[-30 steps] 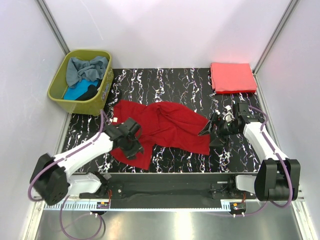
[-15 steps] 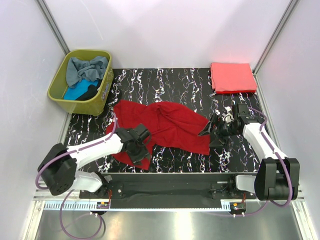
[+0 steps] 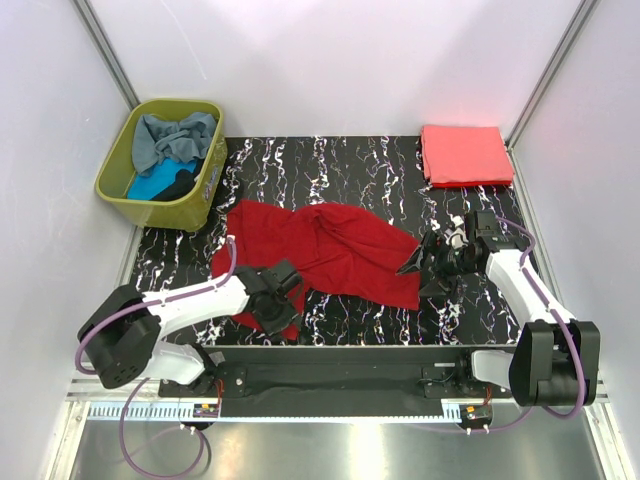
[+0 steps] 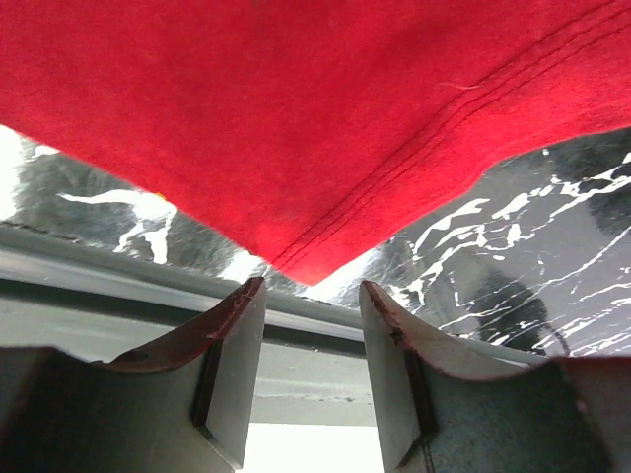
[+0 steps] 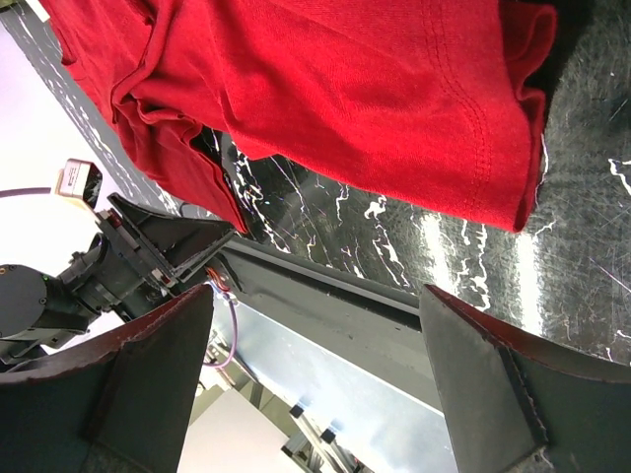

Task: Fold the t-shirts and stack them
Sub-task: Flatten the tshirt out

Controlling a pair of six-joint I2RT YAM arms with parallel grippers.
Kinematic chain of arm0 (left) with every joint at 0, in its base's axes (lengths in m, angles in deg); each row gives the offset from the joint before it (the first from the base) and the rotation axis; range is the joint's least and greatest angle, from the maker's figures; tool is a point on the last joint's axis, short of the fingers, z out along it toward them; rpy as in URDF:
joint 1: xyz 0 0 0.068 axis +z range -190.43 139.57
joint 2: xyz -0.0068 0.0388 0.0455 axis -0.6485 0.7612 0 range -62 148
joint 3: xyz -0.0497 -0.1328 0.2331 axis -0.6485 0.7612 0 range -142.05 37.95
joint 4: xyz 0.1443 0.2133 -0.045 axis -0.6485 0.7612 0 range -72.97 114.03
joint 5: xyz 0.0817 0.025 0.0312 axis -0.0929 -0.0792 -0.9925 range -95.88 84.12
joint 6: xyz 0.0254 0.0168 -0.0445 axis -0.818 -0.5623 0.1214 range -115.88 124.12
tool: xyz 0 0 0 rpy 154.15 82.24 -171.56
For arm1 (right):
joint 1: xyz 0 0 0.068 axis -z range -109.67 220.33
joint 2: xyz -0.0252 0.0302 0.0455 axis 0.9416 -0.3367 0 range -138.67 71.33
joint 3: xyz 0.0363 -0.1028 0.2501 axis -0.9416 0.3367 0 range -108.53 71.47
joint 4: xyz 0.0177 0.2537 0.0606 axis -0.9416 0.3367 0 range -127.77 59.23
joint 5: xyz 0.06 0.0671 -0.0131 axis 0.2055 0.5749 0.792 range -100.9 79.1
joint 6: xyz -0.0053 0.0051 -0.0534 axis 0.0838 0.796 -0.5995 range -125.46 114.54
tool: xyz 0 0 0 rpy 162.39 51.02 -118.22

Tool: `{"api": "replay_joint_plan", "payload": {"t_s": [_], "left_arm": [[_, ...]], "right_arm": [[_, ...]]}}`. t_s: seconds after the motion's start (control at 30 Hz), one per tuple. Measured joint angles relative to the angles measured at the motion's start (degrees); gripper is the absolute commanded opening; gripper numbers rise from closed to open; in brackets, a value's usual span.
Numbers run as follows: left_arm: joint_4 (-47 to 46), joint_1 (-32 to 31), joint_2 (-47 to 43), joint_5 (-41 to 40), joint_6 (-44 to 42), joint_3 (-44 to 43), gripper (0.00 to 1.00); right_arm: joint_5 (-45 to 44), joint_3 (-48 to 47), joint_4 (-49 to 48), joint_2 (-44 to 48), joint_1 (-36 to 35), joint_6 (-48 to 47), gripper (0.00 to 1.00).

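Left wrist view: left gripper [image 4: 311, 291] spread, corner of the dark red t-shirt [image 4: 296, 128] just ahead, so I can pinch it.

The large dark red t-shirt [image 3: 320, 255] is lying unfolded and rumpled across the middle of the table [image 3: 330, 165], with creases running through it and one part doubled over near its centre. Its near-left corner is reaching almost to the table's near edge, and the left wrist view is showing a stitched hem along it. The coral-pink t-shirt [image 3: 465, 155] is sitting folded into a flat, neat rectangle at the far right corner. The grey-blue t-shirt [image 3: 172, 135] is lying bunched in the basket [image 3: 118, 160], with the turquoise one [image 3: 150, 186] and what is probably the black one [image 3: 180, 183] crumpled just nearer, both partly hidden.
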Motion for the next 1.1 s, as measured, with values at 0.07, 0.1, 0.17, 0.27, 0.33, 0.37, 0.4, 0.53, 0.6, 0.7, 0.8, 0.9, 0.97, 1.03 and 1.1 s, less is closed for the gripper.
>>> {"api": "replay_joint_plan", "payload": {"t_s": [0.07,0.1,0.17,0.27,0.33,0.37,0.4,0.53,0.6,0.7,0.8,0.9,0.97,1.03,1.1], "left_arm": [[-0.85,0.00,0.33,0.00,0.04,0.35,0.48],[-1.25,0.00,0.63,0.00,0.04,0.57,0.47],[-1.51,0.00,1.44,0.02,0.04,0.68,0.45],[-2.12,0.00,2.43,0.68,0.22,0.68,0.44],[-2.64,-0.02,2.49,1.27,0.59,0.92,0.42],[-2.86,-0.04,2.47,1.53,0.92,1.14,0.34],[-3.02,-0.02,2.45,1.95,1.31,1.36,0.27],[-3.50,0.04,2.40,2.78,1.07,1.97,0.10],[-3.69,0.20,2.19,2.67,0.13,1.97,0.00],[-2.60,0.52,0.92,0.15,-2.29,1.95,0.00],[0.48,1.42,-1.92,-2.89,-4.70,1.95,0.00],[2.54,1.77,-6.51,-5.11,-6.58,1.90,0.00],[4.83,1.81,-8.92,-6.88,-7.76,1.16,0.00],[6.67,2.08,-10.12,-8.35,-8.90,0.35,0.00],[7.85,2.78,-10.67,-9.29,-11.10,0.17,0.00]], "right_arm": [[0.00,0.17,0.00,0.11,0.00,0.07,0.92],[0.00,0.22,0.00,0.15,0.00,0.17,0.92],[0.00,0.28,0.00,0.31,0.00,0.31,0.92],[-0.02,0.35,-0.02,0.50,0.00,0.44,0.94],[-0.02,0.37,-0.02,0.63,0.00,0.59,0.93],[-0.04,0.39,-0.02,0.74,0.00,0.72,0.93],[-0.09,0.48,-0.04,0.92,0.00,0.90,0.92],[-1.07,1.92,-0.33,1.68,-0.37,2.64,0.88],[-2.05,3.39,-0.66,1.92,-1.31,4.33,0.86],[-4.04,6.03,-1.42,2.38,-4.13,7.98,0.81],[-6.21,9.42,-2.27,4.20,-6.64,12.57,0.81],[-7.48,11.98,-2.78,6.62,-7.19,15.91,0.81],[-7.78,12.15,-3.13,6.78,-7.23,16.68,0.81],[-7.76,12.13,-3.87,6.32,-7.23,16.70,0.81],[-7.74,12.09,-4.42,5.22,-7.26,16.63,0.81]]}}
